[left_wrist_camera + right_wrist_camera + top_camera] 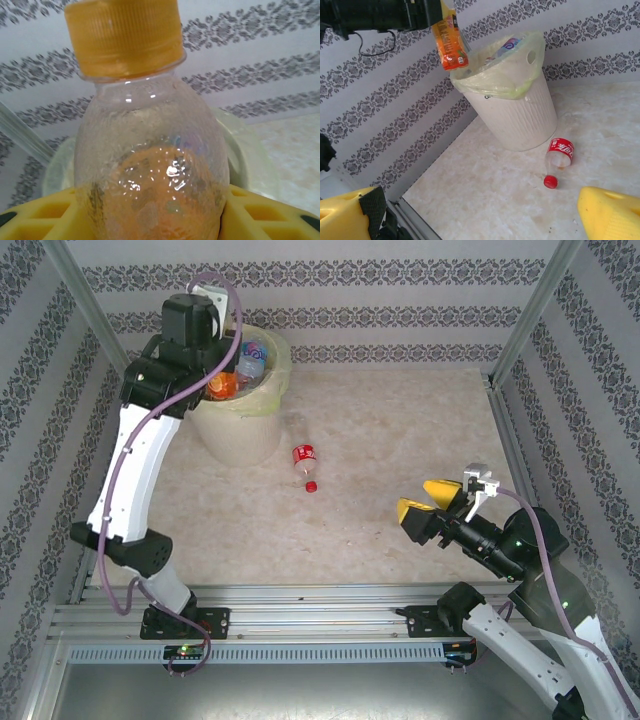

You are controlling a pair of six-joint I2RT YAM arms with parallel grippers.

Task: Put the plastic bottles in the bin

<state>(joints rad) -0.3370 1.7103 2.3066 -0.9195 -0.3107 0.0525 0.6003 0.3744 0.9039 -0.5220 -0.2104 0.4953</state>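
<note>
Orange-capped bottle first, right up against the left wrist camera: clear plastic, an orange label low on its body, the ribbed cap pointing up. The left gripper is clenched on it, a yellow finger pressed against each side of its belly. Seen from across the room, that bottle hangs just under the gripper, above the bin's rim on the side nearest the wall. Below the gripper, other bottles already lie inside the bin, one with a blue label, on the pale yellow-green liner.

Over on the other side, the right gripper hovers above the tabletop with its yellow fingers spread wide and nothing between them. Ahead of it, between it and the bin, a red-labelled bottle lies on its side on the tabletop, its red cap toward the gripper and its base toward the bin, near the bin's foot but not touching it.
</note>
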